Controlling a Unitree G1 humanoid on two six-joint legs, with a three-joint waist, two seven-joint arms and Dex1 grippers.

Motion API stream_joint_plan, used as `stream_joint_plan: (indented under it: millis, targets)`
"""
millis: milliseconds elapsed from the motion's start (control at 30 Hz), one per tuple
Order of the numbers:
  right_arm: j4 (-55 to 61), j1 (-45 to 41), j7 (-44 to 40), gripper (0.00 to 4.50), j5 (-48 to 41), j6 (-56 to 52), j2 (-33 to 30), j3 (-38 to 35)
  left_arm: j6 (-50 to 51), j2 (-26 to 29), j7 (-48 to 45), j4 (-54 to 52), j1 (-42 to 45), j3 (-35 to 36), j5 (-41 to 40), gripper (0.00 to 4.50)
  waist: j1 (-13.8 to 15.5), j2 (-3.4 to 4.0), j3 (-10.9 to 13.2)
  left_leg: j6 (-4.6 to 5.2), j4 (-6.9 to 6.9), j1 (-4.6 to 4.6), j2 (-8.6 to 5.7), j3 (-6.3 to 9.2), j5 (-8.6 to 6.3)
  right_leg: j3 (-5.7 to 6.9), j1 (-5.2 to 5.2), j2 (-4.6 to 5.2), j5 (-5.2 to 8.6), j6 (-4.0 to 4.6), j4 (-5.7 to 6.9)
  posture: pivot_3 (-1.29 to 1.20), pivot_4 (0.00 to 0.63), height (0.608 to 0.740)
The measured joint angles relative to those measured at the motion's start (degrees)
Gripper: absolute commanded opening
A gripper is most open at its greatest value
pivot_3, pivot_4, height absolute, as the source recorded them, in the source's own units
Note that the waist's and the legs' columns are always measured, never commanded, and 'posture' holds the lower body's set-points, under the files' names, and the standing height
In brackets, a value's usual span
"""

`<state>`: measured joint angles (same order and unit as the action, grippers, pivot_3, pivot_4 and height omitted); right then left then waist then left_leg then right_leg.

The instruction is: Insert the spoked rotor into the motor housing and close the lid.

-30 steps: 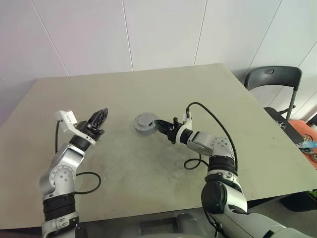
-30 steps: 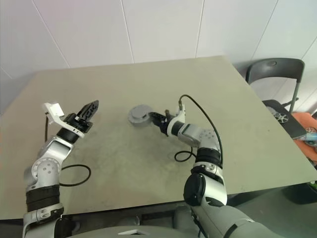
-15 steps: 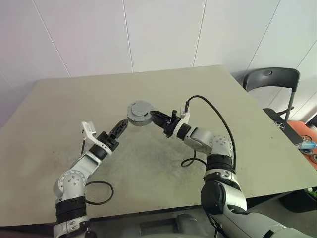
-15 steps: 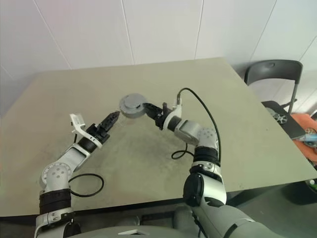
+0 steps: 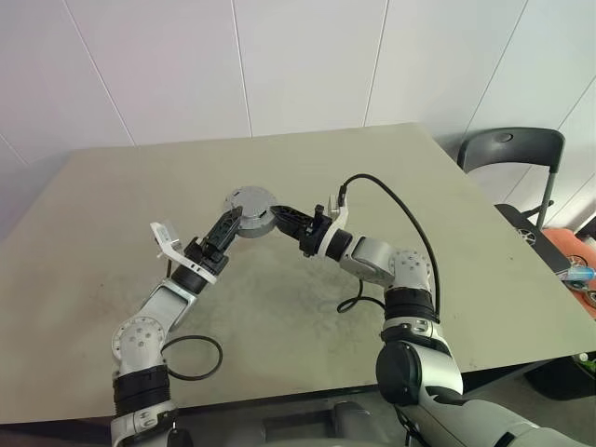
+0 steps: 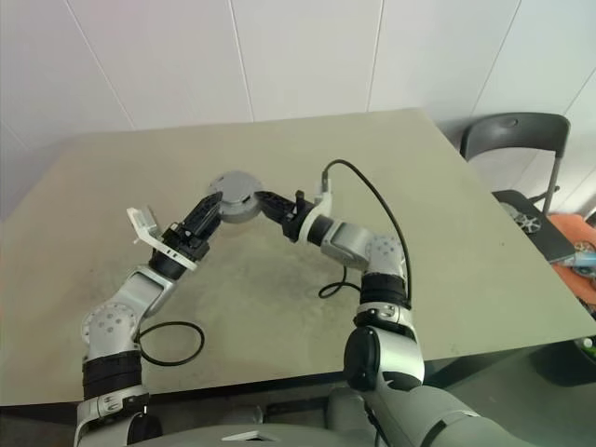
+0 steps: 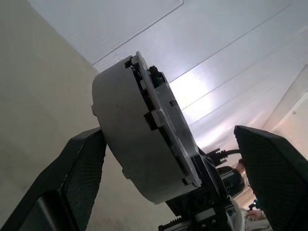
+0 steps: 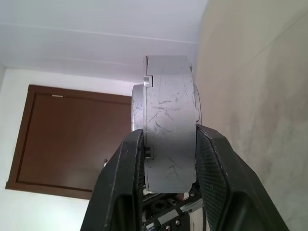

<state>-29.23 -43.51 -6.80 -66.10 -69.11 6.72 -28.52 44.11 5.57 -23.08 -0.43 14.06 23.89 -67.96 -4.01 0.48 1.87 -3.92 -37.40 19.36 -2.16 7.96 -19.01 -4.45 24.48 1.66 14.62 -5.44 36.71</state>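
Observation:
A thick grey round drum (image 5: 250, 203), the motor housing with the flat grey lid as its upper face, hangs above the middle of the table (image 5: 307, 307). My right gripper (image 5: 279, 216) is shut on its rim from the right; in the right wrist view both fingers (image 8: 126, 163) press its flat faces (image 8: 169, 130). From the left, my left gripper (image 5: 226, 225) stands open, its fingers (image 7: 84, 168) spread on either side of the drum (image 7: 130, 134) without clamping it. The spoked rotor is hidden.
A black chair (image 5: 514, 149) stands off the table's right side, with orange items (image 5: 573, 256) on the floor near it. Black cable loops lie on the table by my left arm (image 5: 191, 358) and under my right arm (image 5: 358, 298).
My right gripper has lifted the drum up and to the left. My left arm has swung right to it, rolled its wrist, and opened its fingers around the drum.

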Motion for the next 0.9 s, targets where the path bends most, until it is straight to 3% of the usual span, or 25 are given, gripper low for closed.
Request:
stream_joint_plan:
  millis: [133, 367, 900]
  targets:
    - [0.94, 0.05, -0.80, 1.19, -0.55, -1.84, -0.01, 2.04, 0.15, -1.11, 0.76, 2.02, 1.00, -0.20, -0.53, 4.27, -0.02, -0.01, -0.01, 0.00, -0.02, 0.00, 0.00, 0.00, 0.00, 0.00, 0.00, 0.00, 0.00, 0.00, 0.02, 0.00, 0.000, 0.740]
    - [1.53, 0.50, -1.68, 1.19, -0.71, -2.12, -0.03, 3.22, -0.57, -2.55, -0.35, 3.61, 2.26, 0.48, -3.51, 2.46, 0.02, -0.02, -0.01, 0.00, -0.09, 0.01, -0.01, 0.00, 0.00, -0.01, 0.00, 0.01, 0.00, 0.00, 0.08, 0.00, 0.000, 0.740]
    - [1.55, 0.49, -3.79, 1.19, -0.81, -2.43, -0.06, 4.38, -0.95, -3.89, 0.51, 2.63, 1.46, 1.57, -7.68, 2.36, 0.03, -0.02, -0.01, 0.01, -0.63, 0.02, -0.04, -0.01, -0.01, -0.01, -0.12, -0.07, -0.03, 0.05, 0.36, 0.00, 0.000, 0.740]
